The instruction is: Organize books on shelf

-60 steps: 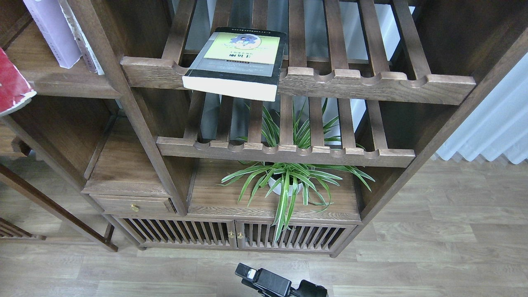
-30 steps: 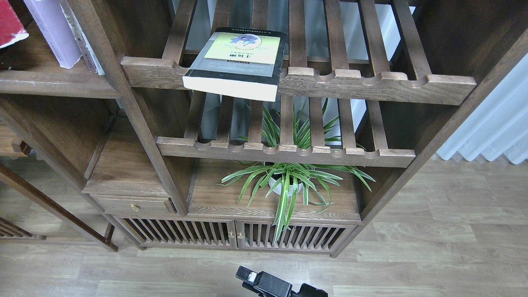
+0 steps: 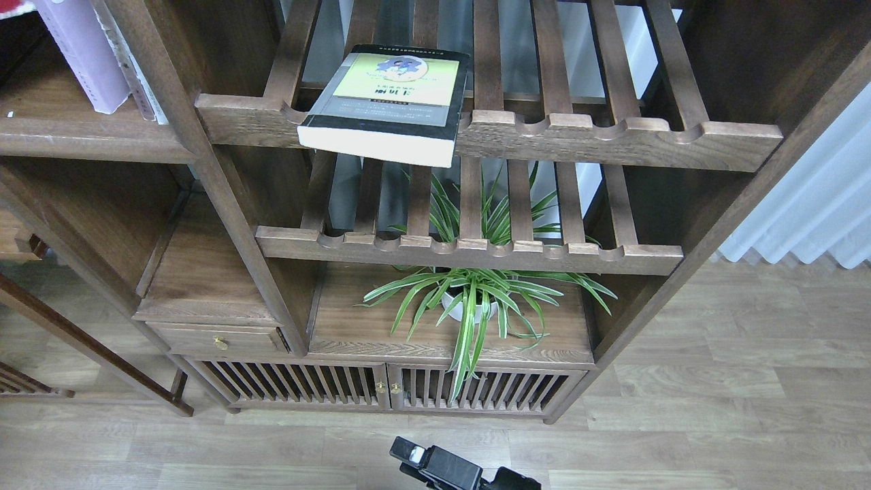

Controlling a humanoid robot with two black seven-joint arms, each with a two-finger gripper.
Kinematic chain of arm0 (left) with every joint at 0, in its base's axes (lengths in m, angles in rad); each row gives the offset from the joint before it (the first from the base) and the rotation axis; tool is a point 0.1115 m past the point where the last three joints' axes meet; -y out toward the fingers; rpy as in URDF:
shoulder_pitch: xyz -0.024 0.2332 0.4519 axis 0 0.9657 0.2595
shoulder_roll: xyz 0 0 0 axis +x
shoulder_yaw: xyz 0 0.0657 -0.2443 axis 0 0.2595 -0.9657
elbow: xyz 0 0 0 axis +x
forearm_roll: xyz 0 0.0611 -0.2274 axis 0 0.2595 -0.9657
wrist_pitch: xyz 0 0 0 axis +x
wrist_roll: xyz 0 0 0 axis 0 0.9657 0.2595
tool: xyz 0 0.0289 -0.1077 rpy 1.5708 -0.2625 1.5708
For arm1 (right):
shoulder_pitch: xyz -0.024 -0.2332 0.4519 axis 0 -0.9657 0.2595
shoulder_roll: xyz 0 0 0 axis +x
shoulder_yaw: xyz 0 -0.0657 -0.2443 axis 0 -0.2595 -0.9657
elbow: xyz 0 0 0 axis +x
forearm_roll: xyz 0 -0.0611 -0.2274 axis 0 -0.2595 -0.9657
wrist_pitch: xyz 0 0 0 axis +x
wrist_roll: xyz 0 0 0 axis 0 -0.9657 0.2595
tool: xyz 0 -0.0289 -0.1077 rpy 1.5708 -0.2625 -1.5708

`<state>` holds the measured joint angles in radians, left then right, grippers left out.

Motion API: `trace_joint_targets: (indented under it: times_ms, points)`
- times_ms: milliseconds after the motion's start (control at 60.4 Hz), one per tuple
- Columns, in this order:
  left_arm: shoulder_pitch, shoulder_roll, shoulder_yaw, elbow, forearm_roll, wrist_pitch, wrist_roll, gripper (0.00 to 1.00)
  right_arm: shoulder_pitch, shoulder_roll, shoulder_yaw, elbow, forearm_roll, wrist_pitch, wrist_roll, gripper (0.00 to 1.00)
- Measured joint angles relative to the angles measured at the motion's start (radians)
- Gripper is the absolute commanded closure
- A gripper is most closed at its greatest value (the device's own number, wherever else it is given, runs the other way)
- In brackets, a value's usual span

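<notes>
Books of 3 kinds are concerned, and 1 thick black-edged book (image 3: pixel 388 102) with a yellow-green and grey cover is seen lying flat on the upper slatted rack (image 3: pixel 612 139), its pale page block overhanging the scalloped front rail. A pale lavender book (image 3: pixel 81 54) is stood upright in the shelf (image 3: pixel 81 136) at upper left, beside a thin whitish-spined book (image 3: pixel 133 75); a sliver of the red book (image 3: pixel 13 7) is glimpsed at the top-left corner, though too little is shown for its support to be judged.

The thick paperback is judged fairly heavy, with a smooth cover likely to slip and a block that flexes if pinched at 1 corner. It would best be taken by the overhanging edge, gripped across its thickness near the middle.

A dark part (image 3: pixel 442 466) is seen at the bottom edge; it is the right hand, though how far open cannot be told. Neither hand is otherwise in view.
</notes>
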<state>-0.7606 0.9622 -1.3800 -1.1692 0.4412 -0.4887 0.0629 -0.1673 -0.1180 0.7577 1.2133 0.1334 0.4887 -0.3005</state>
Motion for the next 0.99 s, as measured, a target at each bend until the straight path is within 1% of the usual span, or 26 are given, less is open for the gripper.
trace_joint_targets:
  times_ms: [215,381,580,994]
  points:
    - [-0.097,-0.024,0.064,0.023,0.037,0.000,0.003,0.90,0.000,0.001,0.000,0.000,0.000,0.000,0.001,0.10]
    - [-0.155,-0.043,0.076,0.057,0.097,0.000,0.004,0.90,0.000,0.003,0.001,0.000,0.000,0.000,0.001,0.10]
    - [-0.176,-0.067,0.080,0.090,0.135,0.000,0.006,0.90,0.000,0.007,0.002,0.000,0.000,0.000,0.001,0.10]
    - [-0.210,-0.207,0.081,0.118,0.188,0.000,0.005,0.89,0.000,0.009,0.002,0.000,0.000,0.000,0.001,0.10]
